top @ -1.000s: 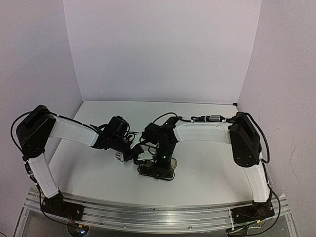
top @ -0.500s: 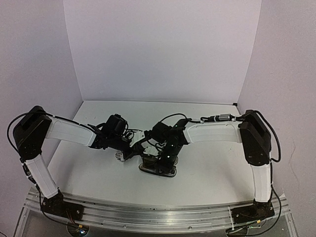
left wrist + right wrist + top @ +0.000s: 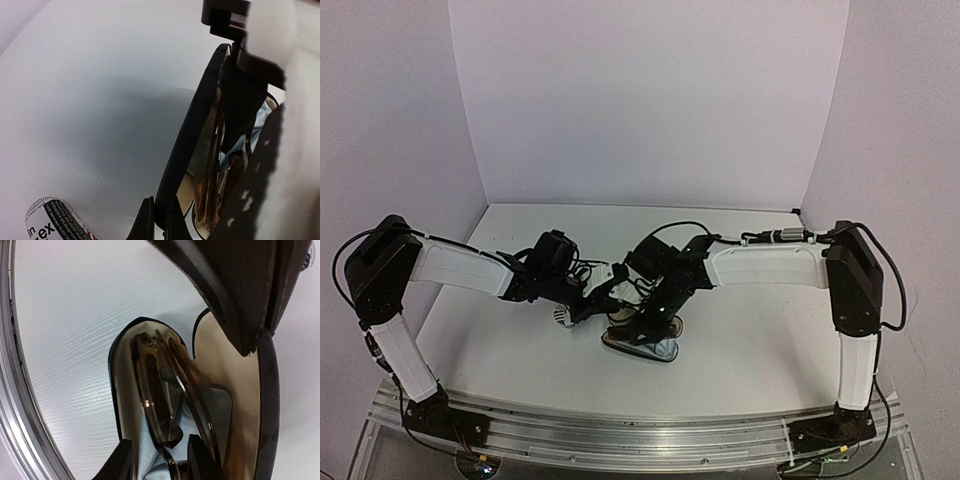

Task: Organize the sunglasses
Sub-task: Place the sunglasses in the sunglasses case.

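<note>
**Change noted:** against the view of a second ago, the right arm's elbow has swung outward and its forearm lies straighter. The left arm is much as it was.

**Left gripper** (image 3: 159, 225): fingers pressed together, pinching the black rim of the open case (image 3: 182, 145).

**Right gripper** (image 3: 160, 460): fingers apart and lowered into the case, astride the near end of the brown sunglasses (image 3: 165, 390). A strip of light-blue cloth (image 3: 148, 447) shows between one finger and the frame.

**Task item:** the sunglasses lie folded inside the case on the cloth, running away ahead of the right fingers.

**Surroundings:** a dark shape overhangs just beyond the right fingers and hides part of the lid's edge. A white printed label (image 3: 50, 222) sits beside the left fingers, above the table (image 3: 520, 360).
</note>
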`<state>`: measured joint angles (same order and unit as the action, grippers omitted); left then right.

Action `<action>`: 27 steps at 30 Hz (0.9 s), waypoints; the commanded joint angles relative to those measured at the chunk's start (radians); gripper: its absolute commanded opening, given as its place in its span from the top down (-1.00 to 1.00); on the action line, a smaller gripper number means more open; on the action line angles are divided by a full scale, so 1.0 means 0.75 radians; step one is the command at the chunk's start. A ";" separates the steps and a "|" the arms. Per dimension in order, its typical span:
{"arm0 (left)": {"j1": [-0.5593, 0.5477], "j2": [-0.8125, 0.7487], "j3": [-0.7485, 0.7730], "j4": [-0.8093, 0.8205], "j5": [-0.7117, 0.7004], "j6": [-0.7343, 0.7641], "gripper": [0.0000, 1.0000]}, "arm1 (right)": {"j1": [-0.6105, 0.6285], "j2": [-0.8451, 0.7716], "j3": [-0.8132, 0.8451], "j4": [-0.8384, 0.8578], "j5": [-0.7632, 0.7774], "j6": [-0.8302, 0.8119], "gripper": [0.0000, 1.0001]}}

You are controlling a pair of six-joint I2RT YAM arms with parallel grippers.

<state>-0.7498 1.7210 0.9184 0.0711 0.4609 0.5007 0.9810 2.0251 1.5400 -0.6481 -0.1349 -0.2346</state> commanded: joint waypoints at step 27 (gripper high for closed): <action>-0.020 -0.064 -0.040 0.013 0.066 0.021 1.00 | -0.030 -0.037 -0.106 0.157 -0.264 0.094 0.98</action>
<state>-0.7603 1.7210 0.8989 0.0531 0.4769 0.5083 0.9735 2.0140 1.4573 -0.5721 -0.2938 -0.1591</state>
